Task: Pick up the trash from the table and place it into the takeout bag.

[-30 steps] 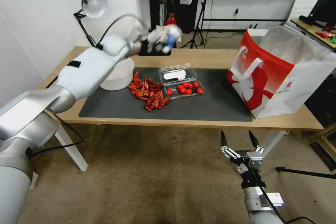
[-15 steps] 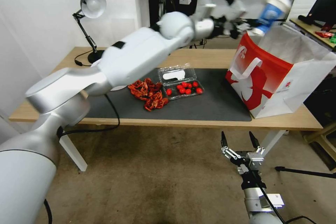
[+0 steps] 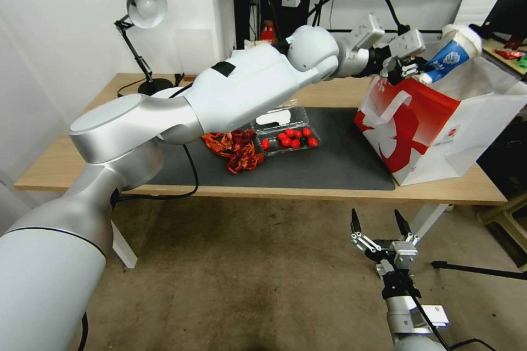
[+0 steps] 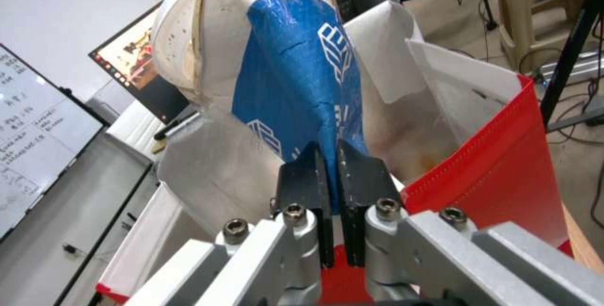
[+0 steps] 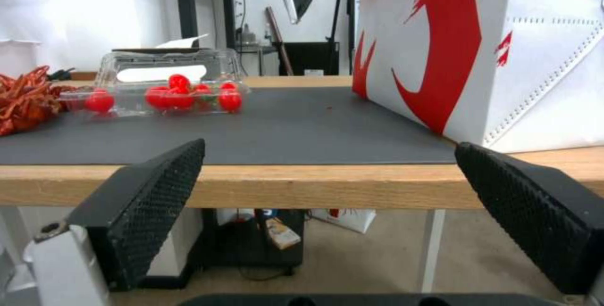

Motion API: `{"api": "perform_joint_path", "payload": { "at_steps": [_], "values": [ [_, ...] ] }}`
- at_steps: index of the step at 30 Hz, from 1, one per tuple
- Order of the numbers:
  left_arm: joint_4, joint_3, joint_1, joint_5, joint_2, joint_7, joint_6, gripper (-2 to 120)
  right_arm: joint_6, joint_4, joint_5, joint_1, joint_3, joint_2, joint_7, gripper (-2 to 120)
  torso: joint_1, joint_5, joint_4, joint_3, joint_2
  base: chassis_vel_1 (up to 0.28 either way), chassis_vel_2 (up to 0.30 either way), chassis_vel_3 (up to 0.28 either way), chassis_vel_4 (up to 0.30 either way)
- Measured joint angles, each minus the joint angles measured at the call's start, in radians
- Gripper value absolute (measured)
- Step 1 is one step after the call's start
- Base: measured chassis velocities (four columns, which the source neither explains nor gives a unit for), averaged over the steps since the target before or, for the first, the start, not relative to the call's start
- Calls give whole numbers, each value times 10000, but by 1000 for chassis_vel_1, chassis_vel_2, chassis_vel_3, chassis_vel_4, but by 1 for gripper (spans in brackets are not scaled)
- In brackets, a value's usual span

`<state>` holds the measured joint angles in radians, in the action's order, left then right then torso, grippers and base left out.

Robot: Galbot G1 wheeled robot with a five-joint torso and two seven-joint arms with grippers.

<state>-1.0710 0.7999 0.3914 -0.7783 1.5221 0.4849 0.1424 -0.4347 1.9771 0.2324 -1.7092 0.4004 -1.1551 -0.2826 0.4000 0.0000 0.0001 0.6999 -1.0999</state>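
Left end effector (image 4: 331, 164) pinching blue-white paper cup (image 4: 296, 75)

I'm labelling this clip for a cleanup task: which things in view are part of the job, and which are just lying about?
Part of the job:
- blue-white paper cup, pinched in the left end effector
- takeout bag
- table

Lying about:
- desk lamp
- tomato box
- red shell pile
- right end effector, open below the table edge

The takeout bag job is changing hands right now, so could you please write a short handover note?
Left gripper: shut on the blue-white paper cup, held tilted over the open takeout bag at the table's right end.
Right gripper: open, parked below the table's front edge.
Done: cup lifted and carried to the bag.
Left: release the cup; red scraps and the clear tomato box remain on the mat.
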Motion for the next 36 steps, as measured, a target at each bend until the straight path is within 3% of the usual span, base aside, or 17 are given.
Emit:
{"api": "perform_joint_path", "payload": {
  "at_steps": [11, 23, 26, 29, 30, 33, 36],
  "values": [
    [24, 127, -89, 11, 22, -119, -5, 3, 0, -100, 153, 29, -2, 70, 36, 100, 0, -1, -1, 0, -2, 0, 0, 0, 0],
    [-165, -29, -211, -82, -114, -353, 78, 45, 0, -148, 162, 111, -48, -2, 72, 100, 0, -1, -1, 1, -1, 0, 0, 0, 0],
    [-370, -107, -259, -294, -235, -604, 262, 56, 0, -152, 164, 108, -66, -1, 81, 100, 0, -1, -2, 1, -2, 0, 0, 0, 0],
    [-705, -428, -477, -584, -555, -1253, 525, 73, 0, -128, 173, 106, -115, -5, 86, 100, 0, -1, -3, 1, -2, 0, 0, 0, 0],
    [-705, -428, -477, -584, -555, -1253, 525, 73, 0, -128, 173, 106, -115, -5, 86, 100, 0, -1, -3, 1, -2, 0, 0, 0, 0],
    [-1597, -902, -944, -792, -1207, -2323, 671, 85, 0, -79, 174, 109, -128, -16, 86, 100, 0, -1, -2, 0, -1, 0, 0, 0, 0],
    [-2159, -1146, -1249, -813, -1630, -2824, 731, 91, 0, -78, 174, 110, -134, -11, 86, 100, 0, -4, -5, 1, -1, 0, 0, 0, 0]
  ]
}}
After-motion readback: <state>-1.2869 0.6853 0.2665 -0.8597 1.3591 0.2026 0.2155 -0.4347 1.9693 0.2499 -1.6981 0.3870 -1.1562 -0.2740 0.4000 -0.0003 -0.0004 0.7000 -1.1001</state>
